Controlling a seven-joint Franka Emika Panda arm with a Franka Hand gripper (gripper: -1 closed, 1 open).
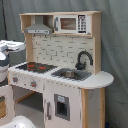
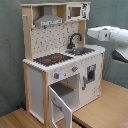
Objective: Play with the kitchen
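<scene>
I have the kitchen (image 1: 60, 75) standing mid-scene, one lower door (image 2: 59, 106) hanging open. My arm (image 2: 107, 34) hovers in front of the kitchen, apart from it. I cannot tell the jaws' state. I'd approach slowly, level with the counter.

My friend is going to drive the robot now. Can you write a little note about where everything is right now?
Arm: in front of the toy kitchen, higher than the counter, touching nothing. The gripper itself is in view.
Kitchen: upright. Faucet over the sink, hob bare. The oven door under the hob hangs open; the other door, under the sink, is shut.
Done: only the oven door open.
Left: all the play; sink and faucet look nearest.
</scene>
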